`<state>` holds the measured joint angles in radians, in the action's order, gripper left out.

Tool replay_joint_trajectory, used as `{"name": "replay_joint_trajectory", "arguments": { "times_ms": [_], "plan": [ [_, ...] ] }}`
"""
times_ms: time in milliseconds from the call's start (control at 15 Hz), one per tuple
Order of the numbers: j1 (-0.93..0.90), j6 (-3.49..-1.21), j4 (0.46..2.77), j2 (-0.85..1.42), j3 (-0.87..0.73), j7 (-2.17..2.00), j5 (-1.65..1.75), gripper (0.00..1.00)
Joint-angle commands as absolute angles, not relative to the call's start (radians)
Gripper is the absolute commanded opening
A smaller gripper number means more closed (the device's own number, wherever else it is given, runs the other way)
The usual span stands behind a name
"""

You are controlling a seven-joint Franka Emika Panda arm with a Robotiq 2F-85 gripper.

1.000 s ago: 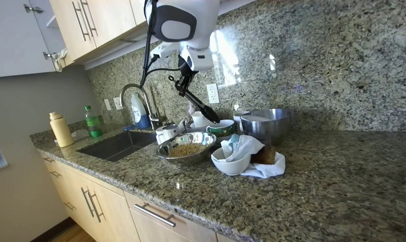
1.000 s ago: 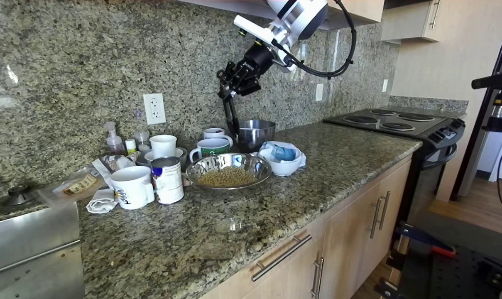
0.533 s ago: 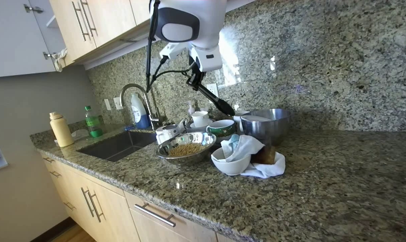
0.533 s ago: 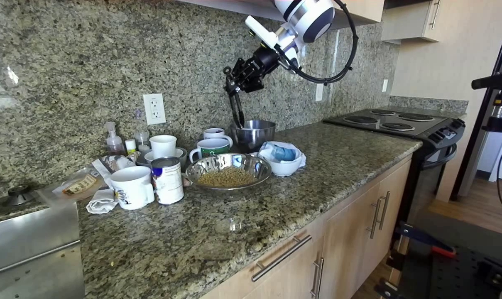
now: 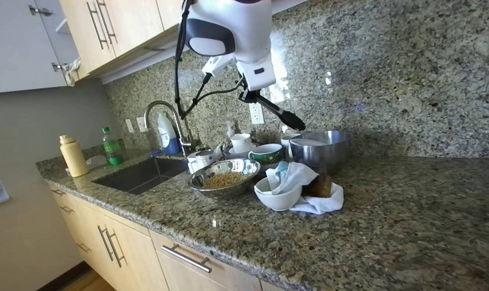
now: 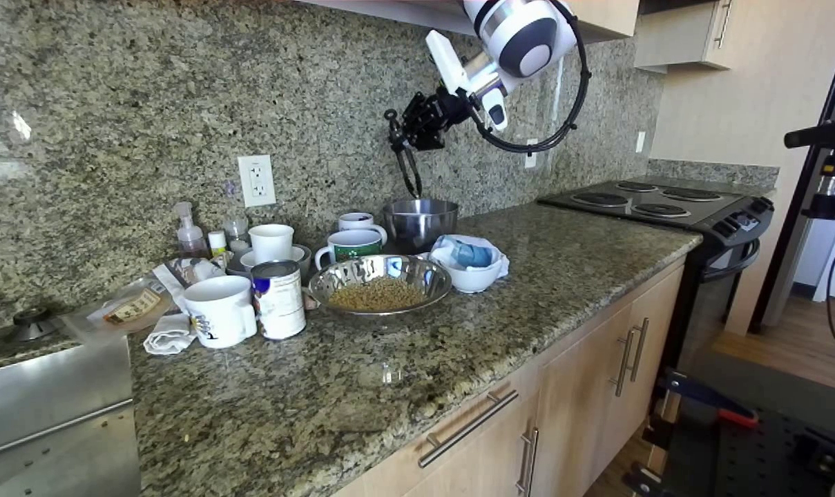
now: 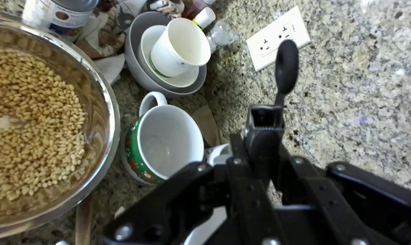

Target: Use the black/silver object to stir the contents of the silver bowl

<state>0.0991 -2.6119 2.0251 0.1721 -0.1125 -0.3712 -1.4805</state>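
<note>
The black/silver object (image 5: 291,119) is a long, slender, tongs-like utensil with dark ends. In an exterior view two thin arms (image 6: 409,171) show. My gripper (image 5: 250,96) is shut on its upper part and holds it tilted in the air, above the area of the steel pot. In the wrist view the gripper (image 7: 259,153) clasps it; its silvery section (image 7: 264,131) and black ring end stick up, its lower end is hidden. The silver bowl (image 5: 228,193), wide and shiny with tan grains, stands on the counter in both exterior views (image 6: 427,284), apart from the utensil; its rim (image 7: 114,112) shows at left in the wrist view.
A steel pot (image 6: 420,228) stands behind the white bowl (image 5: 278,200) with cloths. A green mug (image 5: 266,155), stacked cups (image 6: 271,243), a can (image 6: 279,304) and a white mug (image 6: 220,314) crowd round the silver bowl. The granite wall (image 6: 320,103) rises close behind.
My gripper and the held utensil have moved away from above the green mug toward the steel pot and upward. The utensil's lower end has risen. The bowl and other objects have not moved.
</note>
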Motion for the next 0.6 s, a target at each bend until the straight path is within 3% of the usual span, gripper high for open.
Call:
{"name": "replay_joint_trajectory", "arguments": {
  "times_ms": [0, 533],
  "plan": [
    [0.096, -2.681, 2.047, 0.16, -0.106, -0.288, -1.587, 0.05],
    [0.083, -2.711, 2.051, 0.226, -0.103, -0.227, -1.681, 0.05]
  ]
}}
